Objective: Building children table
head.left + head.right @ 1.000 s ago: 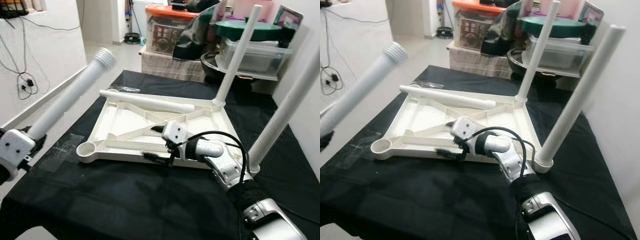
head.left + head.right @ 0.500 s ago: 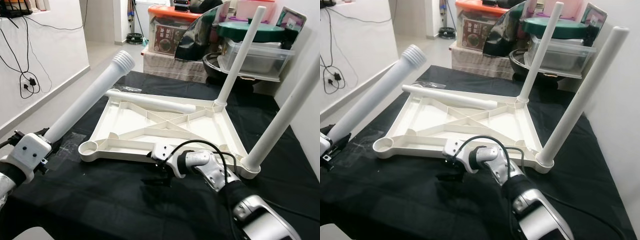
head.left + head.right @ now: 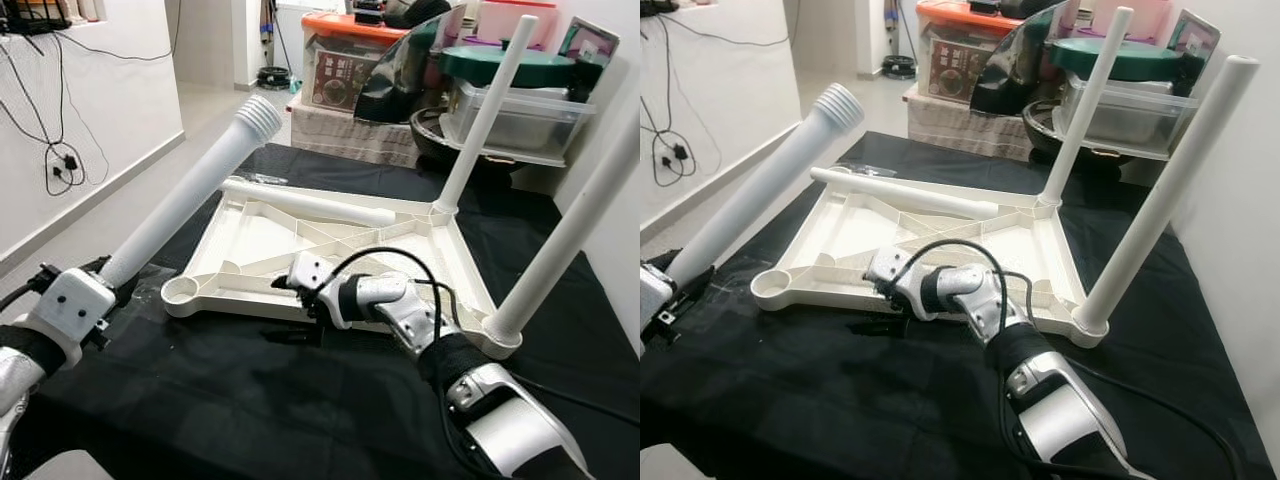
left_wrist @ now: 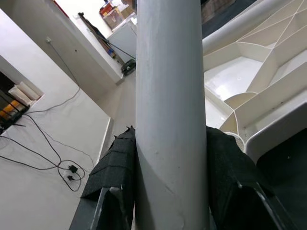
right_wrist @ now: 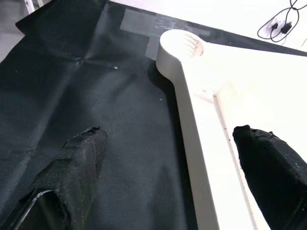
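Observation:
A white children's tabletop [image 3: 260, 235] lies upside down on a black cloth. Two white legs stand upright in its right corners: the far leg [image 3: 482, 110] and the near leg [image 3: 570, 225]. A third leg [image 3: 310, 203] lies loose along its far rim. The near left corner socket [image 3: 180, 291] is empty. My left gripper [image 4: 170, 177] is shut on a fourth leg [image 3: 190, 190], which slants up over the left edge, threaded end [image 3: 260, 115] high. My right gripper [image 5: 172, 158] is open and straddles the near rim [image 5: 189, 120], one finger over the cloth.
Behind the table stand an orange-lidded bin [image 3: 345, 60], a clear box [image 3: 515, 115] under a green lid and a dark bag [image 3: 400, 70]. A white wall with hanging cables [image 3: 55, 150] runs along the left, over bare floor. Another wall closes the right side.
My left arm has carried the leg rightward, closer to the tabletop. My right gripper came off the tabletop's inside, dropped to the near rim and slid left along it.

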